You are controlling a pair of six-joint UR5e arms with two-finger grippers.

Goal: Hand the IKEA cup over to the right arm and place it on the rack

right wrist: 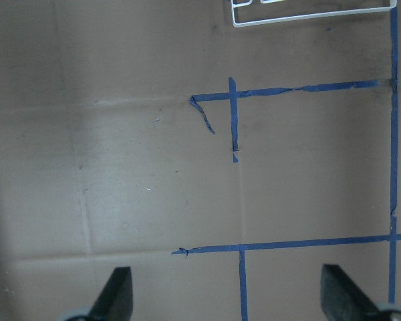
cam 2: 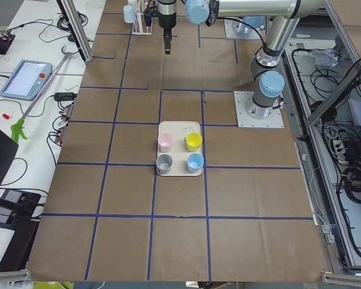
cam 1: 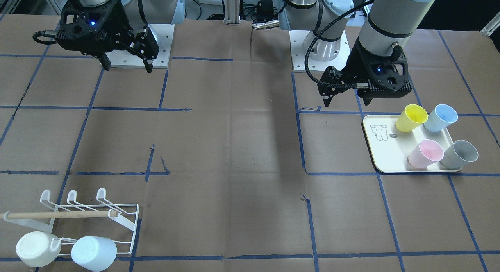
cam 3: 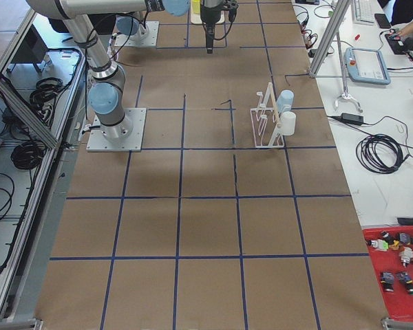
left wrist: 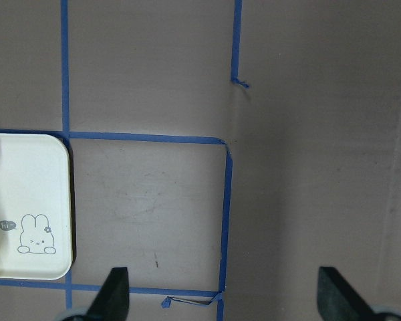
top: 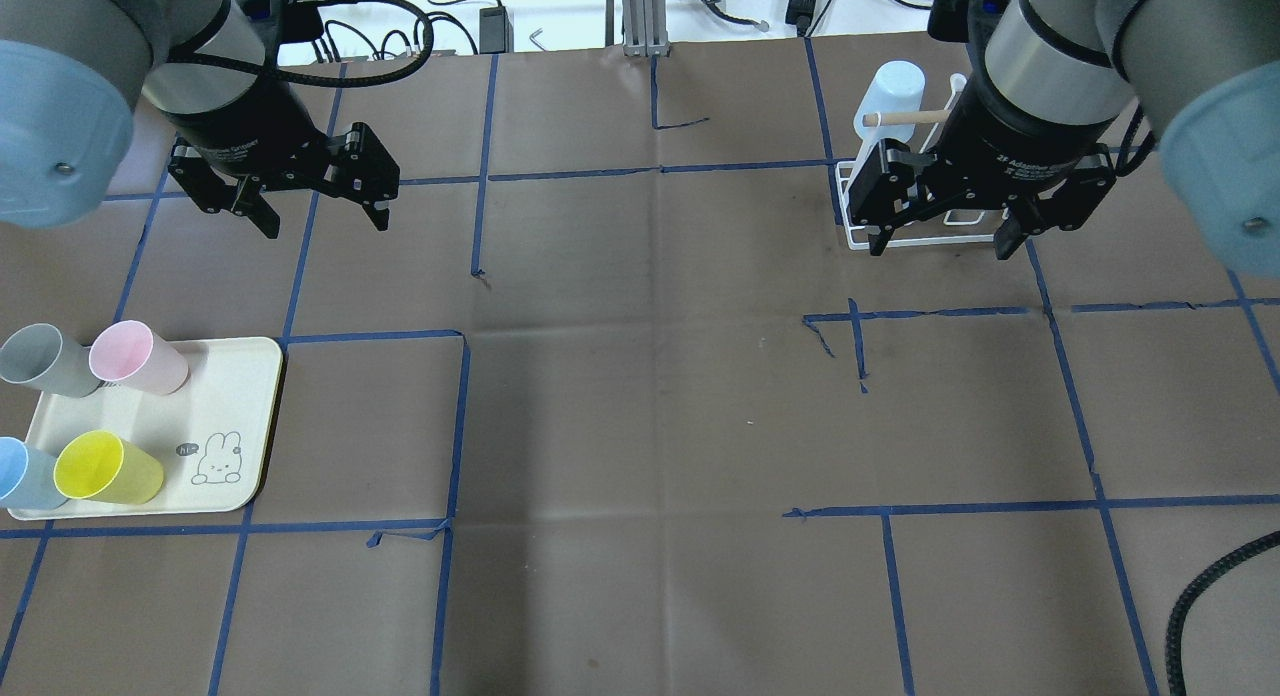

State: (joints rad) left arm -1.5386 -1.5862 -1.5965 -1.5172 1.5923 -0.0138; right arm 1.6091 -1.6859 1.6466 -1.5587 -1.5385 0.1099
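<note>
Left pincer (top: 322, 211) and right pincer (top: 940, 241) are both released and empty, raised off the worktop (top: 650, 426). The cups (top: 138, 356) stand on a tray (top: 240, 376) outboard of the left pincer. The rack (cam 1: 58, 215) sits just beyond the right pincer, so a handover is probably required.

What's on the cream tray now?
Four upright cups on the tray: yellow cup, blue cup, pink cup, grey cup, plus a printed bunny drawing. The surface under the cups is covered.

Four cups (cam 1: 416, 117) on one tray (cam 1: 390, 156), two more cups (cam 1: 93, 253) on one rack (cam 1: 58, 215), and two grippers (top: 325, 226).
</note>
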